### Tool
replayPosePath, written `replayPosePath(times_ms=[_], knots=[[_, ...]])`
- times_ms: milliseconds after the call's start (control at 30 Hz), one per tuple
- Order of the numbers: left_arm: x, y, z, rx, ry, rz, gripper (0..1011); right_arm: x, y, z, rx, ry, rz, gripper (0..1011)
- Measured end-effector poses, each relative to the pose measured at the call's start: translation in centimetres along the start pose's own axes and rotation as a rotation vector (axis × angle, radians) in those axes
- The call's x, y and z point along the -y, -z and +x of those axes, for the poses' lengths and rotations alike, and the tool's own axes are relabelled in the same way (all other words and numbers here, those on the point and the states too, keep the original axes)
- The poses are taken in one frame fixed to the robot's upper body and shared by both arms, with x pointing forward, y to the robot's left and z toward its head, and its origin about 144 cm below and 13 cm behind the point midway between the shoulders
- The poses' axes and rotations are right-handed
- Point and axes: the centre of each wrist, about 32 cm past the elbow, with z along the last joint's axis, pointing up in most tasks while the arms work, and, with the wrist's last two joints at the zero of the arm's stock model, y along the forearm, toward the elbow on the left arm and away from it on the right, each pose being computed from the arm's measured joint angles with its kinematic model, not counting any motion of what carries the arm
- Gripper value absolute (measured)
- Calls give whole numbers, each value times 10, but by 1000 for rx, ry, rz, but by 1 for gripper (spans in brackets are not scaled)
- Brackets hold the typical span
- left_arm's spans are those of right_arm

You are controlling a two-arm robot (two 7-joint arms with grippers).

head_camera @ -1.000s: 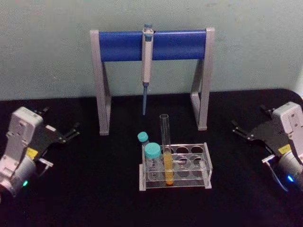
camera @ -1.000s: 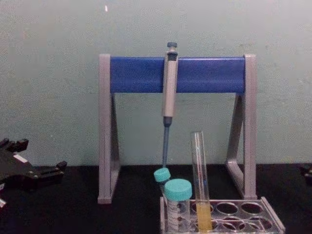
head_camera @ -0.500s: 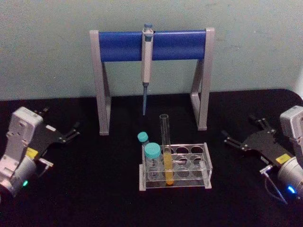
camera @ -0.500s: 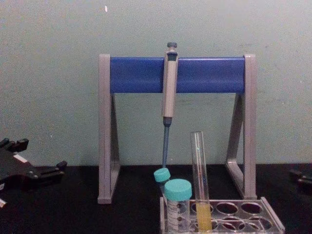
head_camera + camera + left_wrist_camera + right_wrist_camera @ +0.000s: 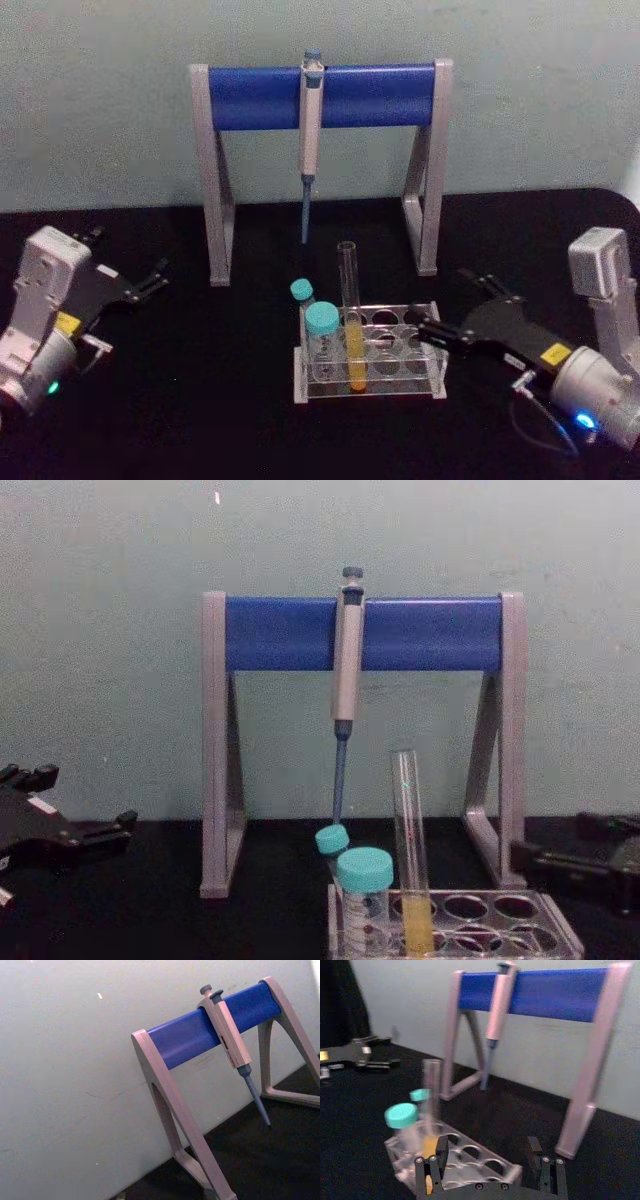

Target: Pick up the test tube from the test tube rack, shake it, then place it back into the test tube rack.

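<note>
Reach stage: the right hand [image 5: 443, 300], spread and empty, is hovering beside the test tube rack [image 5: 420, 376]; the left hand [image 5: 125, 257] is idling, spread. Next, probably: straddling the test tube [image 5: 349, 290] above the rack.

Right half of the test tube rack [image 5: 395, 385] lies open
Teal-capped tubes [image 5: 322, 320] crowd its left end; pipette stand [image 5: 260, 97] behind.

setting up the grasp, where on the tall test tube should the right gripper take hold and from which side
Probably pinch the bare glass of the test tube above the test tube rack, under its open mouth. Come in from the robot's right, where the open right gripper sits: the tube stands nearly upright, and teal-capped tubes crowd its left. The left gripper is parked far left.
</note>
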Motion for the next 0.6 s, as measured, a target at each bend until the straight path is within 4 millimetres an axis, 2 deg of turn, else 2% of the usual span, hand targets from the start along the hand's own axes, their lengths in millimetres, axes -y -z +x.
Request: replayPosePath(times_ms=[400, 600], knots=[[0, 0, 0, 0, 0, 0, 1001, -19, -11, -10, -25, -160, 3, 1000], [0, 0, 0, 0, 0, 0, 1001, -30, -15, -11, -30, -187, 5, 1000]])
